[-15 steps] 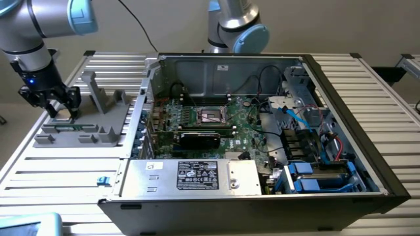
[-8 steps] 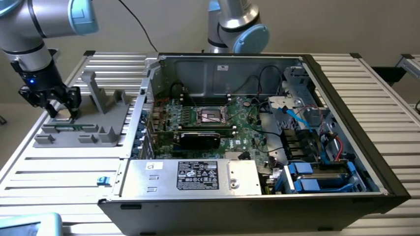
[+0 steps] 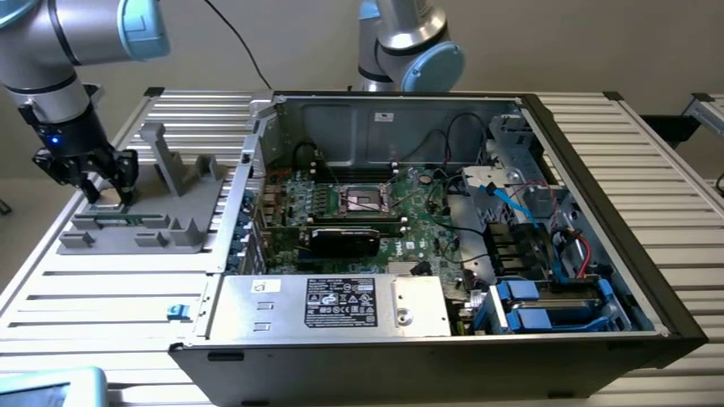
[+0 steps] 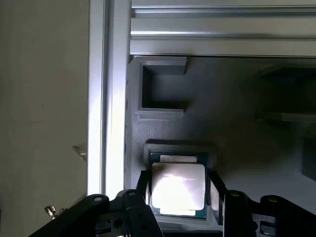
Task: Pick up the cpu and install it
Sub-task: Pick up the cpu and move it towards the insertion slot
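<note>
Slatted table with a grey fixture at the exterior view's left. Just beside it, toward the right, an open PC case.

In the case:
- a board with a dark socket in a metal frame near the middle
- a black card just in front of the socket
- a labelled power supply along the near edge
- cables and blue drive brackets at the right

Between fixture and socket: two upright grey posts on the fixture, and the case's side wall. Behind the case, a second arm, well apart from the work. At the table's near edge, a small blue clip.

Low over the fixture's far-left corner: gripper, pointing straight down.

In a shallow pocket of the fixture, under the gripper: cpu, lying flat with the silver lid up. Nearly square, so no clear long axis. Edges parallel to the pocket walls and the table rail. Faint print on the lid, unreadable. In the exterior view, just a pale patch between the fingertips.

Fingers parted, one close against each of two opposite edges of the cpu. Not seen clamped. Touching or a hair off: cannot tell. Beyond the cpu on the fixture, a square recess.
</note>
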Controlling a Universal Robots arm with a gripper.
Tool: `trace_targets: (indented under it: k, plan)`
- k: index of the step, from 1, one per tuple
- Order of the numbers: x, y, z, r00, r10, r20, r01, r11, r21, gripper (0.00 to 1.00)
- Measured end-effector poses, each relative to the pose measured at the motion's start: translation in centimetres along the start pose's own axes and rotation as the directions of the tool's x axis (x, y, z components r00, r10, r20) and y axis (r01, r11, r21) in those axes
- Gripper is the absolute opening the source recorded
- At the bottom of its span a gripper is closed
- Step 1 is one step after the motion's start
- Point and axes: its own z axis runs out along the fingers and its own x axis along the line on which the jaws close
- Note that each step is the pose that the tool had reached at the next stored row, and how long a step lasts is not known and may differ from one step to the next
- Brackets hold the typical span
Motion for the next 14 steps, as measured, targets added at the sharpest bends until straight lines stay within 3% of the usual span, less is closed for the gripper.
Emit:
trace_targets:
  k: [5,14]
  plan:
    - [0.1,0.01,-0.83,1.0,0.0,-0.0003,0.0,1.0,0.0,0.55]
    - [-0.1,-0.02,-4.88,1.0,0.0,-0.0028,0.0,1.0,0.0,0.55]
